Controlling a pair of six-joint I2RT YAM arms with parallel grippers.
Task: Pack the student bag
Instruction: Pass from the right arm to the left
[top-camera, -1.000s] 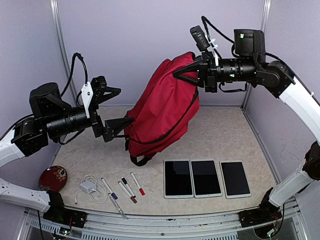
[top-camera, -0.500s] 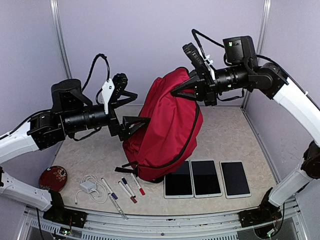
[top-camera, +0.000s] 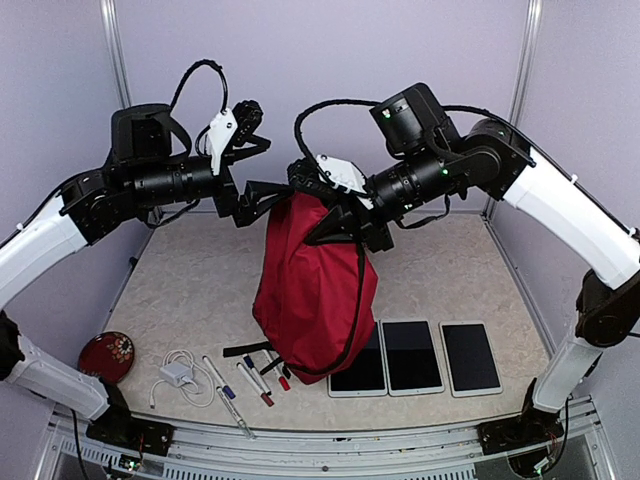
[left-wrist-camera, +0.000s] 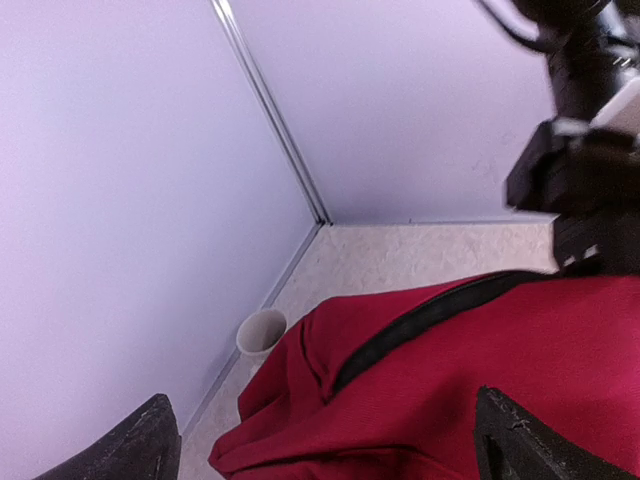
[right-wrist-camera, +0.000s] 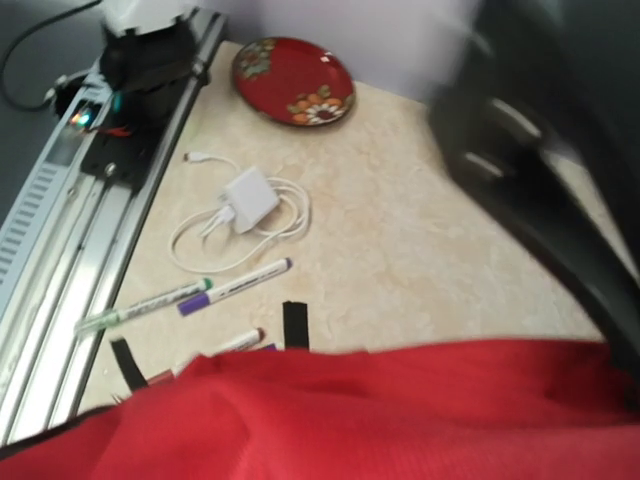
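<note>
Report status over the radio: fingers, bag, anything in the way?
Left fingers open, beside bag top. Right fingers shut on bag top, holding it upright. Bag bottom overlaps left tablet and pens.

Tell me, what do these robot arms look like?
The left arm and right arm have white shells on long links and black cylindrical joints. The left gripper and right gripper are black and pointed, each with a white plate. Black cables loop over both.
</note>
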